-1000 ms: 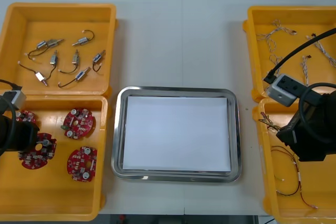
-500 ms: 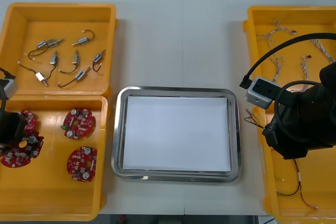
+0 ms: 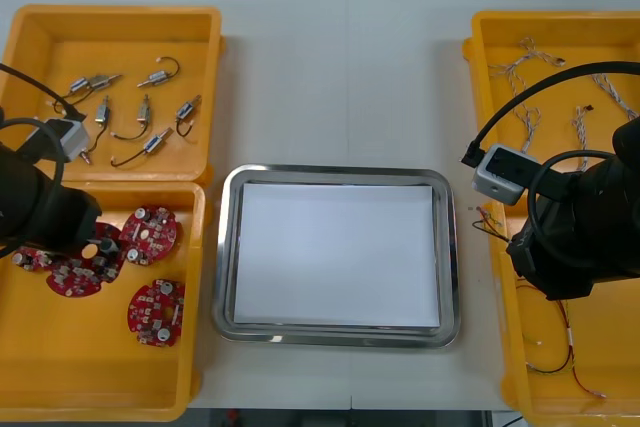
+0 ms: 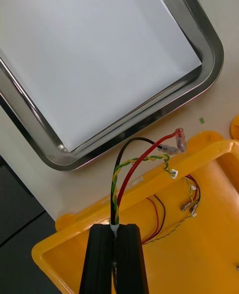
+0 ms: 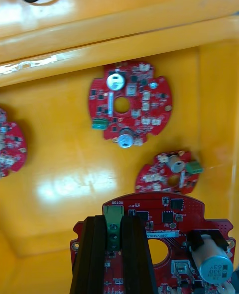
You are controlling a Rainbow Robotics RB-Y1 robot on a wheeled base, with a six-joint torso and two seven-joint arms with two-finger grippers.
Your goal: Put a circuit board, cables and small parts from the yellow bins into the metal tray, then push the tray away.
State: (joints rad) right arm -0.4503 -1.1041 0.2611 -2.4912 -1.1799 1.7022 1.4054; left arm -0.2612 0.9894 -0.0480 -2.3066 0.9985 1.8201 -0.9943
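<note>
My left gripper (image 5: pixel 113 223) is shut on the green connector of a round red circuit board (image 5: pixel 164 234), held above the near left yellow bin (image 3: pixel 190 347). In the front view that board (image 3: pixel 80 269) hangs under the left arm, beside three other boards (image 3: pixel 152 230) (image 3: pixel 155 312). My right gripper (image 4: pixel 117 228) is shut on a bundle of red, black and yellow cables (image 4: pixel 144 162) over the near right bin's inner wall (image 4: pixel 164 184). The cable ends (image 3: pixel 485 220) point toward the white-lined metal tray (image 3: pixel 340 175).
The far left bin (image 3: pixel 200 27) holds several small metal parts (image 3: pixel 140 107). Twisted cables (image 3: pixel 525 77) lie in the far right bin (image 3: pixel 480 27); more red and black cables (image 3: pixel 555 352) lie in the near right one. Bare table stretches beyond the tray.
The left arm has swung right, carrying the circuit board toward the bin's middle. The right arm came left with the cables a second ago and has hardly moved since.
</note>
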